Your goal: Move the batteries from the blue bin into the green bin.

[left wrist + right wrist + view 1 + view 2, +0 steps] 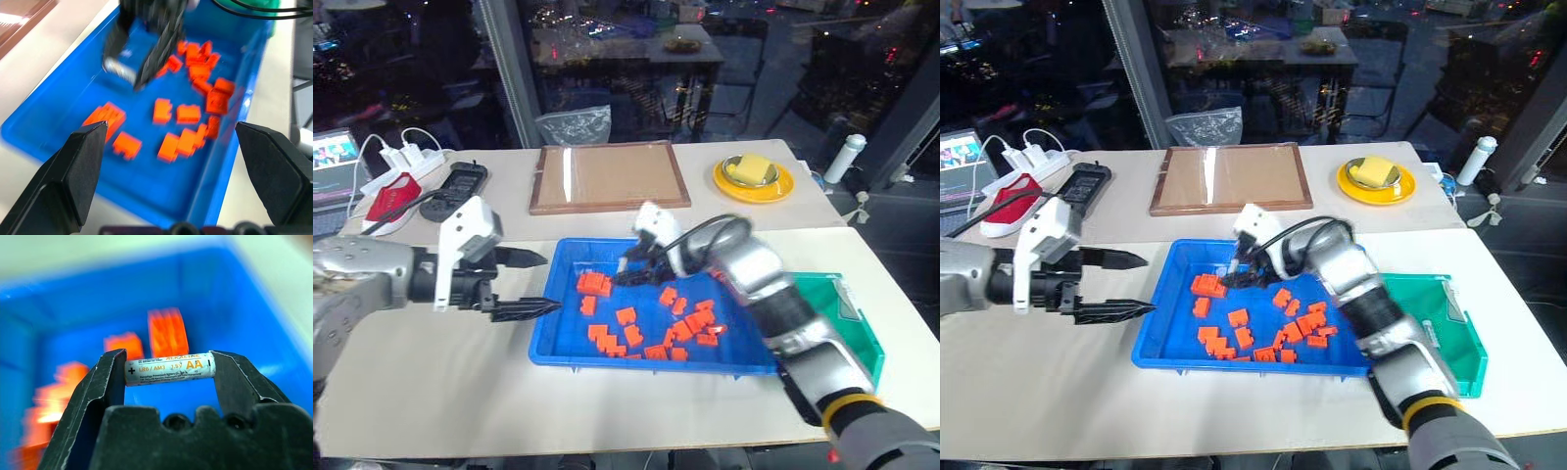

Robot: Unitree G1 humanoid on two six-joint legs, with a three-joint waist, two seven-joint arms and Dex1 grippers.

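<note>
The blue bin [558, 325] lies on the table in front of me, with several orange blocks [656, 323] scattered inside. My right gripper [628, 266] hangs above the bin's back left part and is shut on one battery [169, 368]. The silver-white AA cell is clamped end to end between the black fingers [110, 377]. The green bin [860, 338] stands against the blue bin's right side, partly hidden by my right arm. My left gripper [551, 283] hovers at the blue bin's left edge, open, with nothing between its fingers [80, 166].
A brown-framed board [610, 176] lies behind the blue bin. A yellow plate [754, 180] and a white bottle [845, 157] sit at the back right. A black device [455, 188], a red item [393, 199], a power strip [406, 162] and a laptop [333, 166] crowd the back left.
</note>
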